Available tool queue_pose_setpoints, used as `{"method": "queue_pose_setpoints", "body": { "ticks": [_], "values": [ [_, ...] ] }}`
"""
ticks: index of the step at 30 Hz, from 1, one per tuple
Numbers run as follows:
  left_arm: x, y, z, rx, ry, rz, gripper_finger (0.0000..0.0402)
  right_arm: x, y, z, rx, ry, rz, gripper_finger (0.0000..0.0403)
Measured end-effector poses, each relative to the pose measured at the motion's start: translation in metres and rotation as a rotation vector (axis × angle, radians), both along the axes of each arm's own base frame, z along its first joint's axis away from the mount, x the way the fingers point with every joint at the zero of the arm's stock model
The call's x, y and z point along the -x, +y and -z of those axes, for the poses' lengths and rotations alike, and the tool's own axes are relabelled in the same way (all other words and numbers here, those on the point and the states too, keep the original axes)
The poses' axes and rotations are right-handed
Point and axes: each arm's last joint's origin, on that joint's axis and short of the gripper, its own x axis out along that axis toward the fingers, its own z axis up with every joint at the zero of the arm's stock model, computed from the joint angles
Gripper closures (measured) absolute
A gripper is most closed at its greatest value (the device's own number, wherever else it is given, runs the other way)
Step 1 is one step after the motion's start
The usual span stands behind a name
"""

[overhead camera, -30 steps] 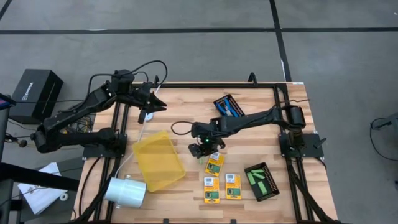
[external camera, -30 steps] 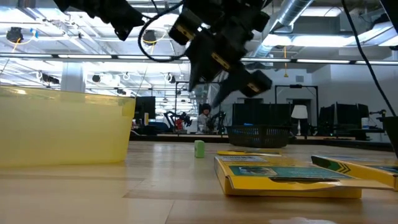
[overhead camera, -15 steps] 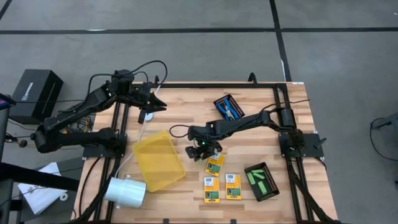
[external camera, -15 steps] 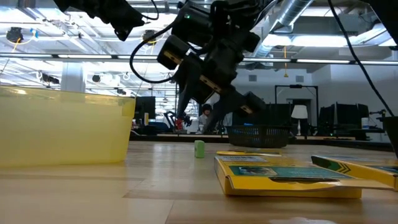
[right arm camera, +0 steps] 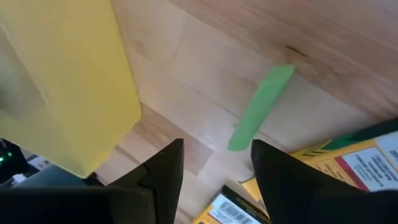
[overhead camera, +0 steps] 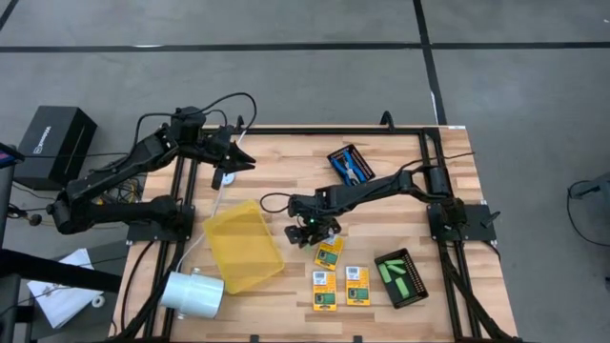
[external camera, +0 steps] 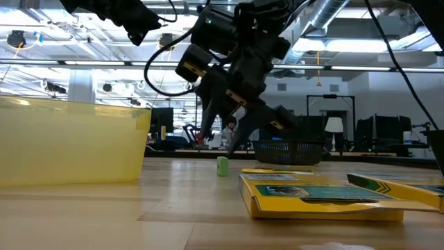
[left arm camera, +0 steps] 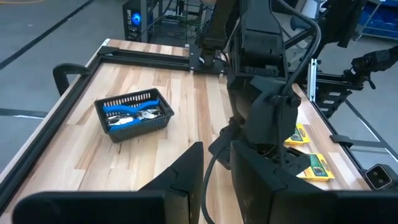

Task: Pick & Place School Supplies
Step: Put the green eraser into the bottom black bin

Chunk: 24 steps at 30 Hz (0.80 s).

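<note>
A short bright green stick (right arm camera: pixel 258 109) lies flat on the wooden table (overhead camera: pixel 276 186), beside the yellow tray (overhead camera: pixel 243 246). My right gripper (right arm camera: pixel 214 155) hangs open just above it, slanting down, one finger to either side and touching nothing. In the low view the stick (external camera: pixel 222 165) shows under the gripper (external camera: pixel 220 142). Three yellow-and-green crayon boxes (overhead camera: pixel 330 251) (overhead camera: pixel 324 289) (overhead camera: pixel 357 284) lie flat near the front. My left gripper (overhead camera: pixel 246 164) waits raised at the far left, open with nothing in it (left arm camera: pixel 216 186).
A black mesh tray with blue-handled scissors (overhead camera: pixel 351 164) stands at the far side, and another with green sticks (overhead camera: pixel 400 276) at the near right. A white cylinder (overhead camera: pixel 191 291) lies at the near left corner. The nearest crayon box (right arm camera: pixel 367 155) lies close by the stick.
My right gripper has come down toward the green stick and shifted a little toward the table's left edge. It now hangs low over the stick. The stick has stayed where it was.
</note>
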Motion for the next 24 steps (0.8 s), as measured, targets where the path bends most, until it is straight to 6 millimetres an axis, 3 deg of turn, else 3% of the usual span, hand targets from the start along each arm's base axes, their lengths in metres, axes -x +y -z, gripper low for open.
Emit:
{"method": "queue_pose_setpoints", "body": {
  "ticks": [24],
  "values": [
    [0.000,0.000,0.000,-0.017,-0.001,0.006,0.0328,0.001,-0.014,0.005,0.051,0.022,0.022,0.0233]
  ]
}}
